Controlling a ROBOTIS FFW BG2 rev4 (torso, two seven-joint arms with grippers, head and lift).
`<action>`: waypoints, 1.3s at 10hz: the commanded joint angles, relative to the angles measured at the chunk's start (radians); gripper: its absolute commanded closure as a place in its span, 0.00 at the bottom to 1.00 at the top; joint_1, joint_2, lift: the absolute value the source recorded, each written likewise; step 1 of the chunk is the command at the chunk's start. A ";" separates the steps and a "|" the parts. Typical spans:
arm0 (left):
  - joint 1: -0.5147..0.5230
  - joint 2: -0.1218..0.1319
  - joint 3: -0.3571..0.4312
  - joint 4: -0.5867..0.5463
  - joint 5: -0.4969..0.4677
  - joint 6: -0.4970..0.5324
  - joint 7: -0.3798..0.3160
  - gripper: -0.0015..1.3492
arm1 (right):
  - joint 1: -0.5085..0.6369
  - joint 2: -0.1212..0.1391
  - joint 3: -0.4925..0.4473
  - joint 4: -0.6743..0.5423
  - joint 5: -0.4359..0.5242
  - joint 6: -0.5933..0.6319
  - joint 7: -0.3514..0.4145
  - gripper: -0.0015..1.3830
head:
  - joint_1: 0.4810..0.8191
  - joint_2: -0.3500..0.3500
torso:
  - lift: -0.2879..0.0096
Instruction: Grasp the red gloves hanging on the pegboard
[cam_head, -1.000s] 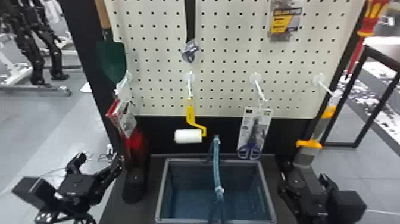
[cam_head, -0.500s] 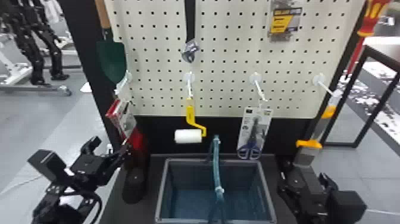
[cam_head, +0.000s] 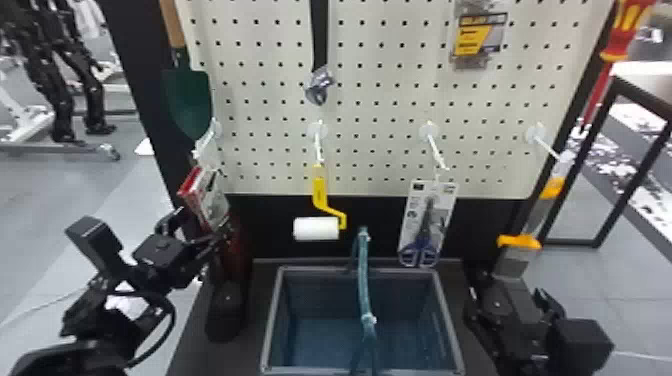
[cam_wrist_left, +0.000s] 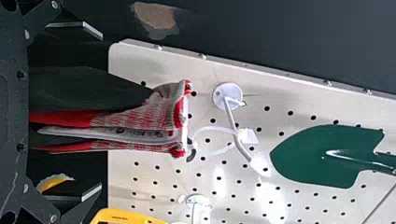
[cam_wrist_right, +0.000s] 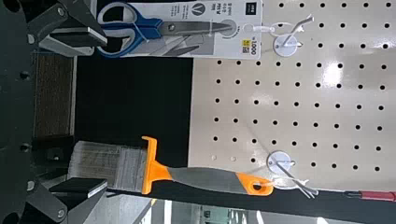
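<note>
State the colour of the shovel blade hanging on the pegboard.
Dark green; the shovel blade shows best in the left wrist view.

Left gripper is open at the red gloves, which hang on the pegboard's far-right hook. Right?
No: the head view shows the gloves on the pegboard's far-left hook. The left gripper is open at them.

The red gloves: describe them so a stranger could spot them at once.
Find the white pegboard and go to its lower left corner, under the green shovel. The red gloves hang there from the leftmost hook: red-and-white knit, the only fabric among hard tools.
</note>
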 joint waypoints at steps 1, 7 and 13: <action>-0.021 0.011 0.009 0.000 -0.003 0.035 -0.026 0.14 | 0.000 -0.001 0.000 0.002 0.000 0.000 -0.001 0.16 | 0.20 0.50 | 0.63; -0.078 0.032 0.049 0.001 -0.027 0.188 -0.157 0.45 | 0.000 -0.001 0.000 0.003 -0.002 -0.001 0.004 0.16 | 0.20 0.50 | 0.63; -0.098 0.037 0.032 0.009 -0.024 0.214 -0.184 0.85 | 0.000 -0.001 0.000 0.006 -0.005 -0.006 0.005 0.16 | 0.20 0.50 | 0.63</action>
